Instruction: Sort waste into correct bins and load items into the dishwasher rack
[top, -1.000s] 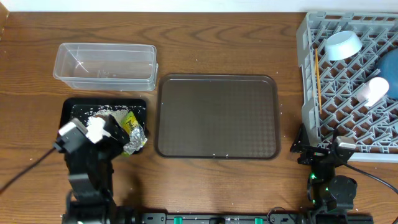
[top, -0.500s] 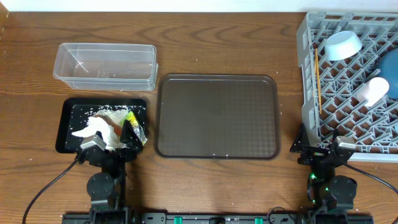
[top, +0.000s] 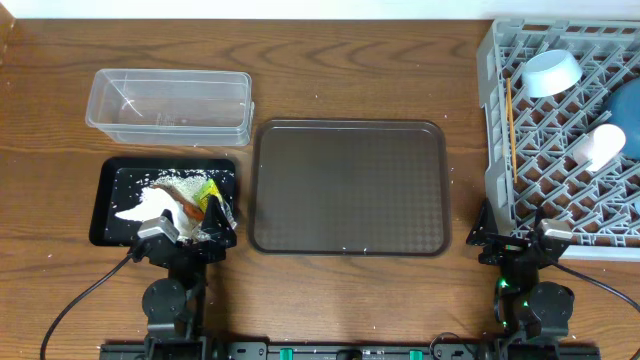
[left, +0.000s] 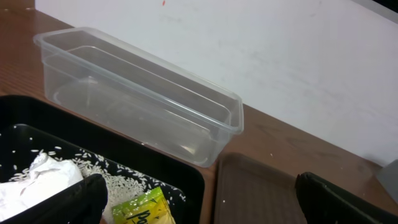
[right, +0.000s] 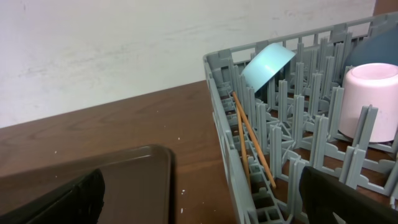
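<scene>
Arms both sit folded low at my near edge of the table. A second ago the left arm stood up over the black bin (top: 105, 205) and hid part of it. Since then it has pulled back and dropped down, so now I can see the whole heap. The right arm has not moved at all.

The left gripper (top: 185, 238) is spread as wide as it goes and holds nothing. Its tips are above the near edge of the black bin, by the wrapper, and they don't touch either. The right gripper (top: 515, 245) is just as wide and holds nothing. It sits close to the near corner of the dishwasher rack (top: 493, 160).

In the black bin the rice (top: 178, 180) lies loose. The tissue (top: 140, 208) is on the left, the carrot (top: 187, 207) is on top in the middle, and the foil wrapper (top: 212, 192) is on the right. The yellow part of the wrapper has dark print, too small for me to read.

The brown tray (top: 350, 185) lies between the bin and the rack. Behind the black bin, a little apart, stands the clear tub (top: 100, 105).

In the rack the chopsticks (top: 510, 115) lean along the left wall. The light-blue bowl (top: 552, 72) is tipped on its side at the far left. A white cup (top: 598, 147) sits among the pegs, and the dark-blue bowl (top: 628, 115) is just behind it, cut off by the edge of my view.
</scene>
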